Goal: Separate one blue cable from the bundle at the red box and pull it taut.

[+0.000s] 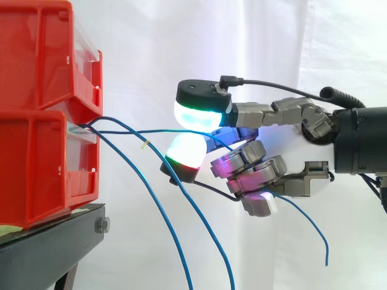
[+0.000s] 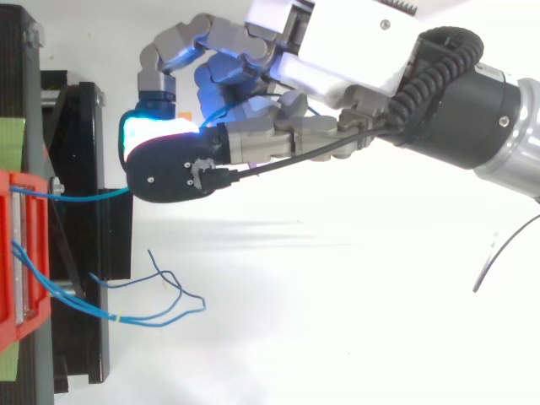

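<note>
The hand (image 1: 257, 172) is closed round one blue cable (image 1: 139, 131): two glowing pads (image 1: 202, 115) – one above, one just below it – meet with hardly a gap, and the cable runs in between them. The other fingers are curled tight under the palm, glowing magenta. Behind them the cable's free end comes out below the curled fingers and hangs down, ending in the air. From the pads the held cable runs nearly level and almost straight, away from the fingertips to the front of the red bins (image 1: 42, 163), where it enters at the gap between the upper and the lower bin. In the top view it shows as a thin, nearly straight line (image 2: 84, 197) from the bin's edge (image 2: 17, 253) to the dark back of the nearest fingertip. The hand (image 2: 253, 143) lies level, fingertips pointing at the bins and well apart from them, the wrist straight behind it. The other cables (image 1: 175, 241) leave the same bin front and fall slack below the pads – apart from the fingers – and from above they loop loosely (image 2: 160, 314) to one side of the hand. The bins sit on a black stand (image 1: 48, 241).
</note>
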Motion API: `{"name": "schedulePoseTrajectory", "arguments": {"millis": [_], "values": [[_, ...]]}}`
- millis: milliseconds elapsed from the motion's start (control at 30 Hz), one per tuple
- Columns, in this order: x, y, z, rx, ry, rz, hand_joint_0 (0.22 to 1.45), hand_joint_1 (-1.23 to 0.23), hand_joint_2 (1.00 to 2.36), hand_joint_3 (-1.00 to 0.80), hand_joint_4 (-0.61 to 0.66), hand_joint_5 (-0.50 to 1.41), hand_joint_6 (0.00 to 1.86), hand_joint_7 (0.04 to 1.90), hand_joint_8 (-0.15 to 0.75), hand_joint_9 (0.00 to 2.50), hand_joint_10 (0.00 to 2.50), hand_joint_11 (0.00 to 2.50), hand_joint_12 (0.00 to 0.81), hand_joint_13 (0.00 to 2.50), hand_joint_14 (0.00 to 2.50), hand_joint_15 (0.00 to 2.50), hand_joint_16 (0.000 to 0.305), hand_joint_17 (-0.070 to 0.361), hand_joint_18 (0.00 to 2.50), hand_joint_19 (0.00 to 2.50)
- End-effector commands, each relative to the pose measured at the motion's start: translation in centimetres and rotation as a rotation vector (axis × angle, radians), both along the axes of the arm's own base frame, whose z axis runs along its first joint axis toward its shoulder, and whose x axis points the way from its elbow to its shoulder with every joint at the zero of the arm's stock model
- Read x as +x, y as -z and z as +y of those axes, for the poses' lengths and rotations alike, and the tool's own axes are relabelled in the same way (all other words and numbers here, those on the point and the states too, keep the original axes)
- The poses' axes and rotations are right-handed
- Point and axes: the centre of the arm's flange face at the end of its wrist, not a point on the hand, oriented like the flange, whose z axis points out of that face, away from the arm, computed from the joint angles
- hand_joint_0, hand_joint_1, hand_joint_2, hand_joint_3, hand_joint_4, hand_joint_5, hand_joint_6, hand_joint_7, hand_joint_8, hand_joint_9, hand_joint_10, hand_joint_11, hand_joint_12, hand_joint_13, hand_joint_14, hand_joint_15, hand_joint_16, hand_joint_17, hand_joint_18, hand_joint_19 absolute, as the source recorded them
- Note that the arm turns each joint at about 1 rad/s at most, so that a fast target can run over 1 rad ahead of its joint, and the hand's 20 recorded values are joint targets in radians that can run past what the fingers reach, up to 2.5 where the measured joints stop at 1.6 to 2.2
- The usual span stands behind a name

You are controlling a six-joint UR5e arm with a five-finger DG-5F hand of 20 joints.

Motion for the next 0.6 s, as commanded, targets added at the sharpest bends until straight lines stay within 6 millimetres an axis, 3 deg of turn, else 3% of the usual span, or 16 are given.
{"name": "schedulePoseTrajectory", "arguments": {"millis": [0, 367, 567], "values": [[0.2, -0.1, 0.2, 0.003, 0.0, -0.02, 0.62, -0.65, 1.02, -0.26, 0.22, -0.23, 0.87, 1.1, 0.499, 0.64, 2.5, 2.5, 0.622, 1.35, 2.5, 1.99, 0.062, 0.139, 1.81, 0.61], [0.1, 0.1, 1.2, 0.0, -0.017, 0.0, 0.55, -0.55, 1.0, -0.5, 0.24, -0.23, 0.88, 1.1, 0.494, 0.62, 2.5, 2.5, 0.61, 1.34, 2.5, 1.98, 0.062, 0.139, 1.82, 0.57], [0.1, 0.1, 1.8, -0.002, -0.025, 0.001, 0.52, -0.69, 1.0, -0.5, 0.23, -0.23, 0.88, 1.08, 0.491, 0.62, 2.5, 2.5, 0.606, 1.34, 2.5, 1.99, 0.062, 0.14, 1.83, 0.55]]}}
